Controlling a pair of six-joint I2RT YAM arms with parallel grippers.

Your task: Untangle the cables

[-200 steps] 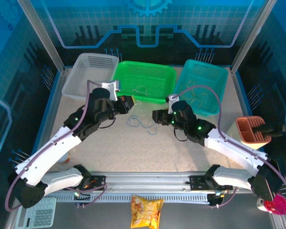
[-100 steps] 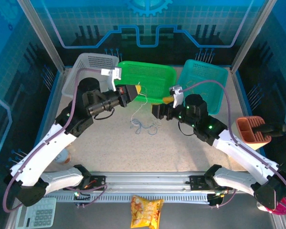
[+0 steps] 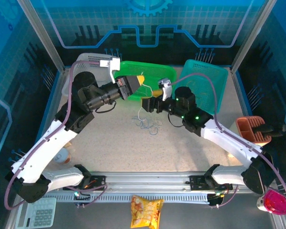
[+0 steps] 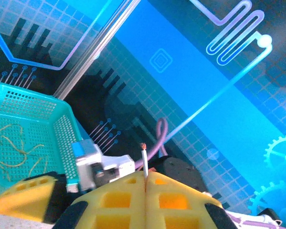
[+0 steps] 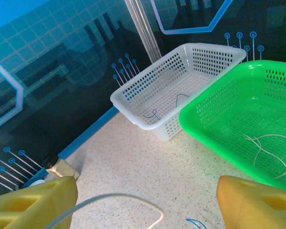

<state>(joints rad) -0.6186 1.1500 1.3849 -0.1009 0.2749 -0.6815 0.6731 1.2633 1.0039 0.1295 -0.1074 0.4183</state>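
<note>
My left gripper (image 3: 141, 81) is raised in front of the green basket (image 3: 148, 71), shut on a thin white cable (image 4: 144, 161) whose bare end pokes up between the yellow fingers. From there the strand (image 3: 141, 110) hangs down to a small clump of blue-grey and white cables (image 3: 150, 124) on the table. My right gripper (image 3: 148, 103) hovers just right of the hanging strand, open, with nothing clamped. A white cable loop (image 5: 115, 199) curves between its spread fingers (image 5: 34, 202).
White basket (image 5: 148, 83) holds a blue cable (image 5: 152, 113). The green basket (image 5: 214, 102) holds white cables (image 5: 271, 148). The teal basket (image 4: 62, 138) holds yellowish cables (image 4: 16, 150). An orange holder (image 3: 252, 130) stands at the right edge. A snack bag (image 3: 146, 212) lies beyond the front rail.
My left gripper has lifted up and to the right with the white cable, drawing it out of the clump. The right gripper has opened and swung left to the strand.
</note>
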